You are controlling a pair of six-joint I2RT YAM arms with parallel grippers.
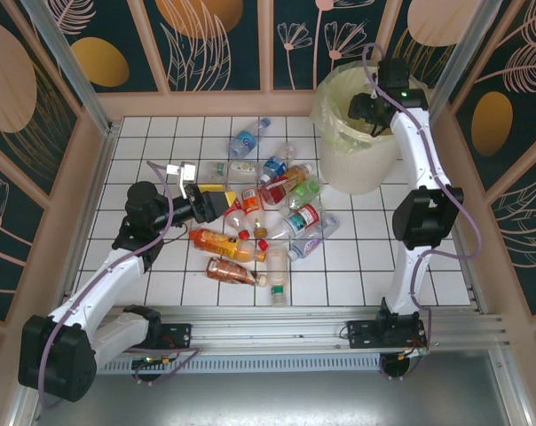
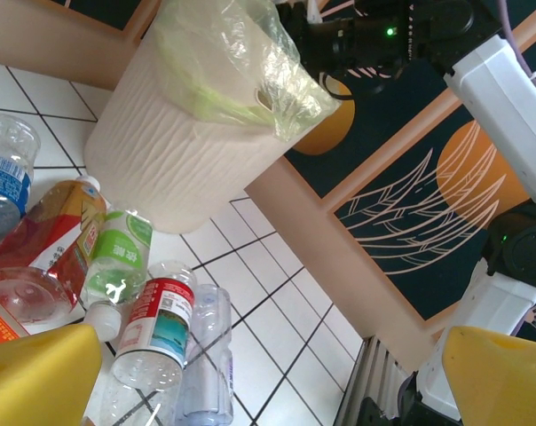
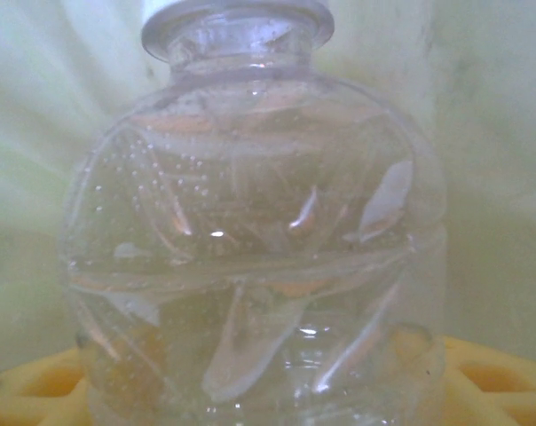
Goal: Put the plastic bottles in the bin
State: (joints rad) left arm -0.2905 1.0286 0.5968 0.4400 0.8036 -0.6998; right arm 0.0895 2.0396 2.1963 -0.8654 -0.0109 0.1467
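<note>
Judged as the release over the bin, at the far right corner of the table. Keep the right gripper centred above the mouth, well inside the rim and the loose clear liner; part the jaws fully before lifting away, to drop the clear bottle straight down rather than snag it on the plastic or tip it over the edge. Then back to the plastic bottles, heaped at the middle of the table, near the bin's base on its left. Right gripper: yellow fingers low on either side of the clear bottle, cap up, against the pale liner; cannot tell at such close range whether clamped or already let go. Left gripper: spread wide, holding nothing, hanging at the left edge of the heap.
</note>
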